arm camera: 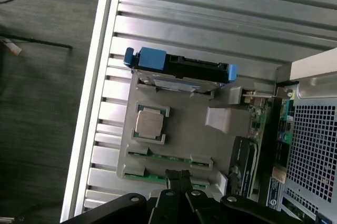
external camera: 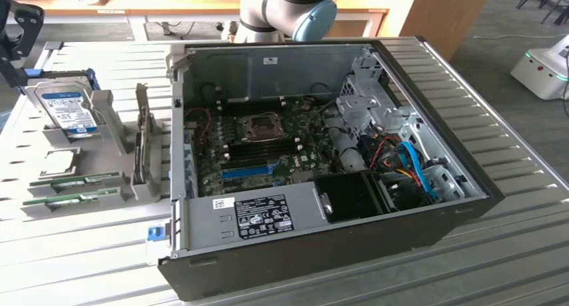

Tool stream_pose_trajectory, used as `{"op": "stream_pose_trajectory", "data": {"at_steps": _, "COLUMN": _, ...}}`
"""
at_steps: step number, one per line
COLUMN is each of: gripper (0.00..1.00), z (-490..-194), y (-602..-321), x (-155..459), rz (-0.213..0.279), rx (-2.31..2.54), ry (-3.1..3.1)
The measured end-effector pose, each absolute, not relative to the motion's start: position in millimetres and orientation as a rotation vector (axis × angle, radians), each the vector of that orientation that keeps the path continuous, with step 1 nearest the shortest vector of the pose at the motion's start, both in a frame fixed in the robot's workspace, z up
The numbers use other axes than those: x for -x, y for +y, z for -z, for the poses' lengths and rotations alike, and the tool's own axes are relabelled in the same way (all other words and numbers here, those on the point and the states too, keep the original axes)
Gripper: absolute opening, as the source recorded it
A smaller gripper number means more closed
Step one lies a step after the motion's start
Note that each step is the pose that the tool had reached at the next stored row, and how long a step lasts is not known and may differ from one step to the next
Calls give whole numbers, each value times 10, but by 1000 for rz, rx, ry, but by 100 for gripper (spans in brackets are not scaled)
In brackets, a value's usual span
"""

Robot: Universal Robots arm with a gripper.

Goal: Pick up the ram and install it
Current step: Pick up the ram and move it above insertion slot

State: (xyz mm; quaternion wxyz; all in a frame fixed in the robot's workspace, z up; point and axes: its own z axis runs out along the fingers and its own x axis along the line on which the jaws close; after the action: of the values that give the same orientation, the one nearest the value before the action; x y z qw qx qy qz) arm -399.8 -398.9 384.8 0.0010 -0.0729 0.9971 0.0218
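Two ram sticks [arm camera: 163, 156] standing on long edge in slots of grey holder [arm camera: 187, 129], at end opposite hard drive [arm camera: 184, 69]. My gripper [arm camera: 178, 175] clenched, empty, poised over holder's outer stick, not touching. My call: spread jaws before descent, straddle thin board mid-length, square to holder. Crooked pinch risks tipping stick in slot.
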Motion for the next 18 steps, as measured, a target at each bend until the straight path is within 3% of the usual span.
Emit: {"op": "stream_pose_trajectory", "data": {"at_steps": 18, "gripper": 11, "z": -3846, "y": -3989, "x": 3998, "rz": -69, "rx": 550, "ry": 3095}}
